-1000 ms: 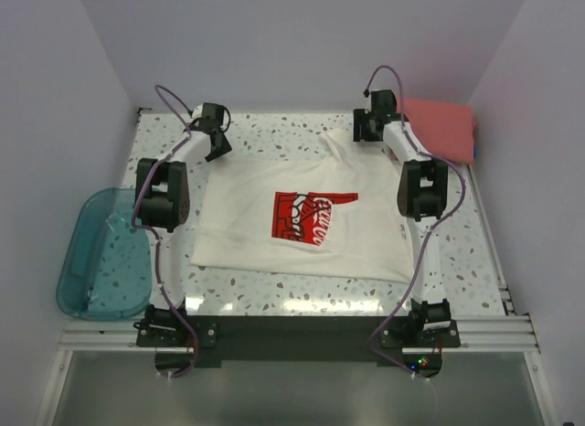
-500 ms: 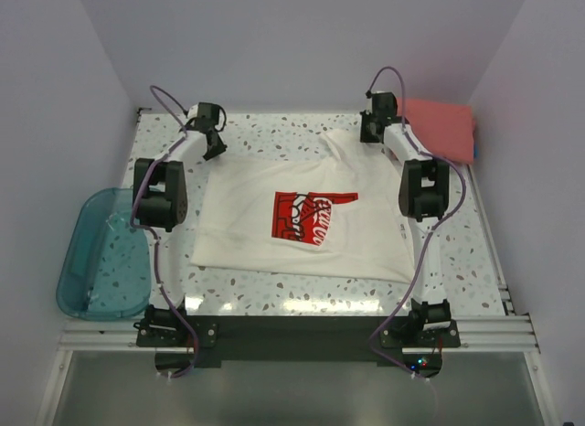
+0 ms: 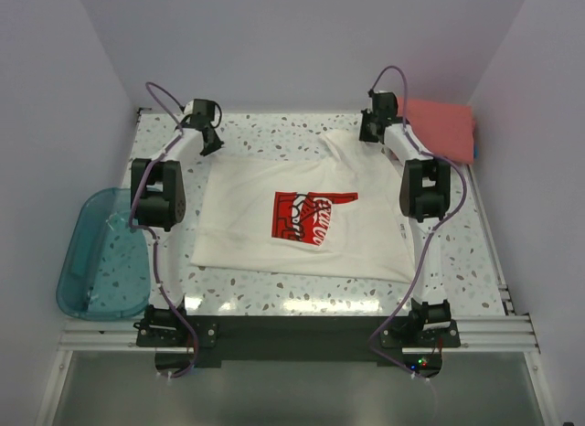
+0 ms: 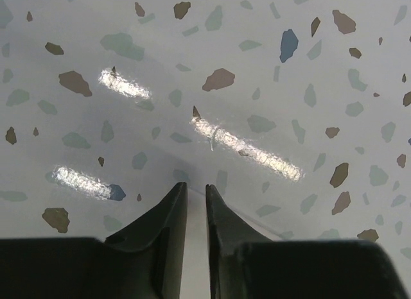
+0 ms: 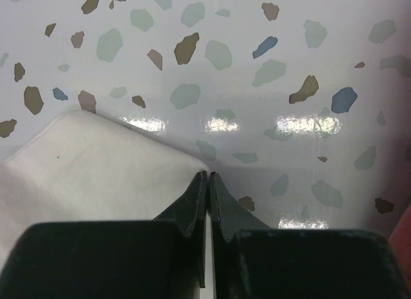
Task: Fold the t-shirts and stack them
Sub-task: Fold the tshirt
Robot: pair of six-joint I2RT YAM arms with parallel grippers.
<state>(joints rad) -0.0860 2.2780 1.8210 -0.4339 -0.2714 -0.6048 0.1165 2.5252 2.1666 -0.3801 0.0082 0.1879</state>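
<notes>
A large cream-white t-shirt [image 3: 247, 216] with a red-and-white chest print lies spread flat in the middle of the table. My right gripper [image 3: 370, 132] is at its far right corner, which is drawn up towards it. In the right wrist view that gripper [image 5: 208, 174] is shut, with the cloth's [image 5: 96, 158] corner pinched at the tips. My left gripper [image 3: 210, 141] is at the far left corner. In the left wrist view it [image 4: 196, 185] stands open by a narrow gap, with a strip of cream cloth [image 4: 196, 247] between the fingers. A folded coral-red t-shirt [image 3: 439, 129] lies at the back right, over a blue edge [image 3: 477, 155].
A translucent teal plastic tub [image 3: 101, 257] hangs off the table's left side. Grey walls close in the back and both sides. The speckled tabletop [image 3: 274, 129] shows between the two grippers at the back.
The right jaws have shut on the shirt's far right corner. The left gripper has moved slightly back and left, and its jaws have narrowed.
</notes>
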